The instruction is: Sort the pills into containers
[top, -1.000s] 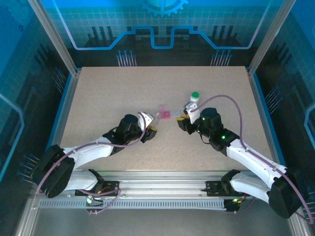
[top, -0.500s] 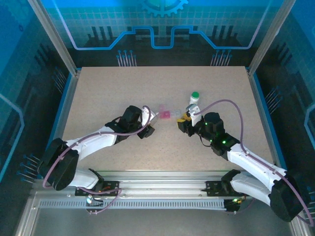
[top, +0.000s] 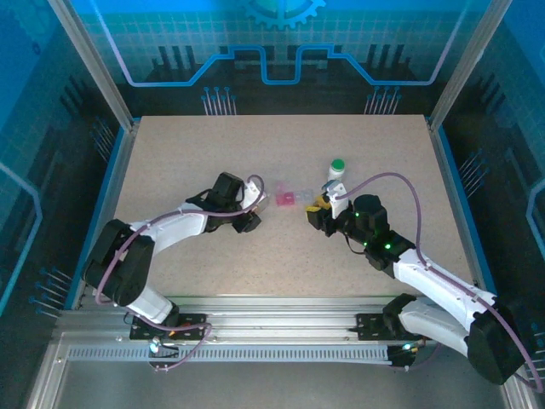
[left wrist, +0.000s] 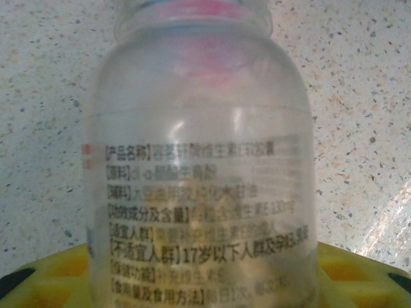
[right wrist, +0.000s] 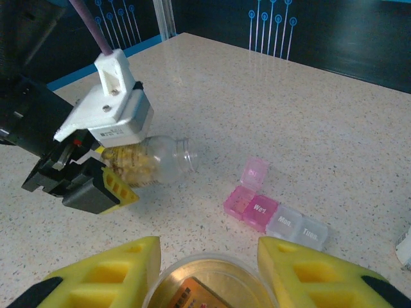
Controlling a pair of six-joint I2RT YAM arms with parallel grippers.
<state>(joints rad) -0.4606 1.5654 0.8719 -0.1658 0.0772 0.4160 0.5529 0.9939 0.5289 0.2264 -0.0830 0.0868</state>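
A clear bottle holding yellowish pills lies nearly level, its open mouth pointing at the pill organiser. My left gripper is shut on its body. In the left wrist view the bottle has printed text on it, and pink shows past its neck. The organiser has pink and clear cells, and one pink lid stands open. My right gripper is shut on a round gold-lined cap, just short of the organiser. The white bottle with a green cap stands upright behind my right gripper.
Bare speckled tabletop stretches behind and to the left of the organiser. Blue rails and metal posts run along the table's sides. The white bottle's base sits at the right edge of the right wrist view.
The left arm has swung its elbow inward and turned its gripper, bringing the bottle level toward the organiser. The right gripper has held nearly still.
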